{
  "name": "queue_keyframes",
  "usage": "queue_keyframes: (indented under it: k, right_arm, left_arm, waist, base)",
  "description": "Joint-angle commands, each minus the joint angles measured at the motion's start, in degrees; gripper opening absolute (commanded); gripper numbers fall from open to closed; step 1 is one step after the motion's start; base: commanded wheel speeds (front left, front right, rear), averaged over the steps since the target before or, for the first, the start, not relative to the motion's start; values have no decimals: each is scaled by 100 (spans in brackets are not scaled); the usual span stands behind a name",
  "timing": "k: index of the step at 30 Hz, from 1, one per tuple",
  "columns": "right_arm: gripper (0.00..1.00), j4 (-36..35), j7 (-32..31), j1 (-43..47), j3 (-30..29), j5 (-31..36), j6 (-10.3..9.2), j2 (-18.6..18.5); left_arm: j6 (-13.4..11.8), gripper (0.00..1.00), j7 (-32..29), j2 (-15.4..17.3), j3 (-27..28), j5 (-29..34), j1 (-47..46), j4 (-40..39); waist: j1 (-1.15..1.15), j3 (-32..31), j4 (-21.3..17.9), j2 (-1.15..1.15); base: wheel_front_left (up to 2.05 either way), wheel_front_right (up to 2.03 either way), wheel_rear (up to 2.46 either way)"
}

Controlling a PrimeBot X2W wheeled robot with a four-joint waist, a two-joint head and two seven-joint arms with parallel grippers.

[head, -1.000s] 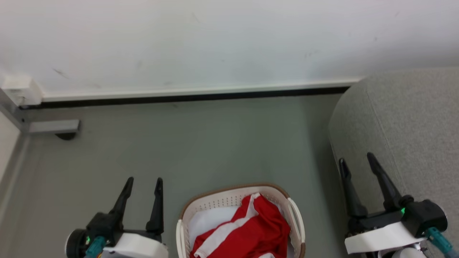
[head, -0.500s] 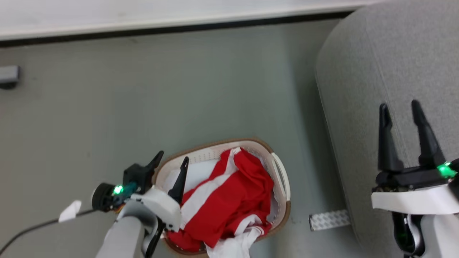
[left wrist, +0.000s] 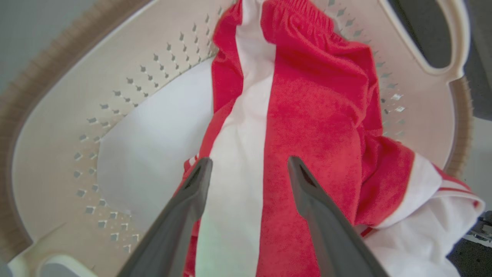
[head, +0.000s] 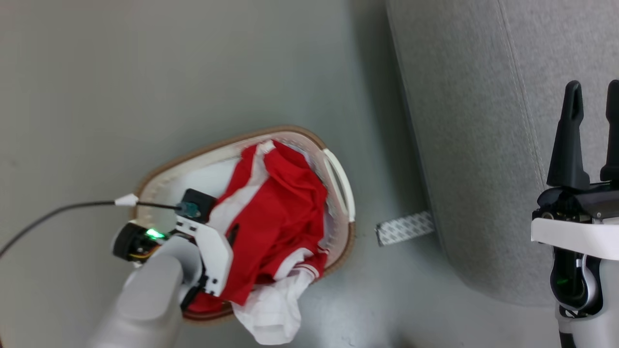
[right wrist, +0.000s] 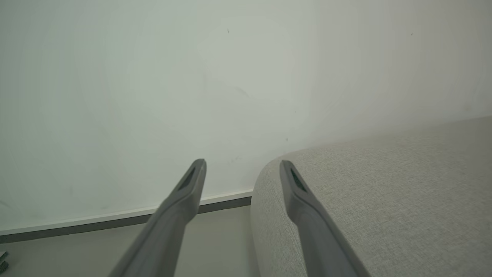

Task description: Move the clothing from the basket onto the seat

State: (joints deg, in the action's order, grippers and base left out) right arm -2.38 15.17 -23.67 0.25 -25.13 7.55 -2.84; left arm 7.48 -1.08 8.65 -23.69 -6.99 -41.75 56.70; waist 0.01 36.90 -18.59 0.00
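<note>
While the one seat [head: 483, 121] spreads below and ahead of the right jaws, which stand parted and empty, the one basket [head: 159, 169] sits on the floor [head: 145, 72] around the left jaws. It holds one fabric. The clothing [head: 280, 208], a single red garment with white panels, lies directly under the left jaws, a white end spilling over the rim. The basket's plain pale bottom [left wrist: 153, 146] lies just beside them. Half a second ago the left jaws straddled the basket's rim. Now they hang inside it, spread wide either side of a white panel, gripping nothing. Whether their tips touch the cloth I cannot tell.
</note>
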Motion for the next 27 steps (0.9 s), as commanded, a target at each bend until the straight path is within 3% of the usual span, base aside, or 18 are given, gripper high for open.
queue_keyframes:
  k: [1,14,15,16,17,18,23,27]
  right_arm:
    - [100,-48,-3,-141,20,-113,-12,-6]
    - [100,-30,-3,-199,150,-339,-12,-8]
    - [100,-25,-3,-199,165,-348,-12,-8]
    - [100,-18,-3,-199,180,-355,-12,-8]
    - [100,-11,-3,-202,187,-364,-12,-8]
    - [100,-2,-3,-207,194,-367,-12,-8]
    - [100,53,-3,-207,106,-298,-12,-9]
    - [100,114,-3,-146,19,-115,-12,-11]
  left_arm:
    - [-7,100,-167,161,-154,-146,-184,215]
    - [-4,100,-1124,482,-1314,-793,-608,884]
    - [-4,90,-1177,505,-1409,-854,-614,893]
    - [-4,46,-1211,533,-1502,-906,-626,897]
    - [-4,16,-1230,562,-1582,-972,-647,892]
    - [-4,0,-1234,595,-1667,-1031,-668,884]
    - [-5,0,-1038,619,-1948,-1308,-693,798]
    - [-4,0,-647,457,-2066,-1578,-559,707]
  waist:
    - [-1,427,-387,0]
    - [-1,811,-722,0]
    - [-1,821,-735,0]
    - [-1,830,-745,0]
    - [-1,835,-754,0]
    - [-1,837,-761,0]
    - [-1,710,-682,0]
    - [-1,296,-480,0]
  base:
    - [0,0,0]
    - [0,0,0]
    - [0,0,0]
    - [0,0,0]
    - [0,0,0]
    - [0,0,0]
    - [0,0,0]
    - [0,0,0]
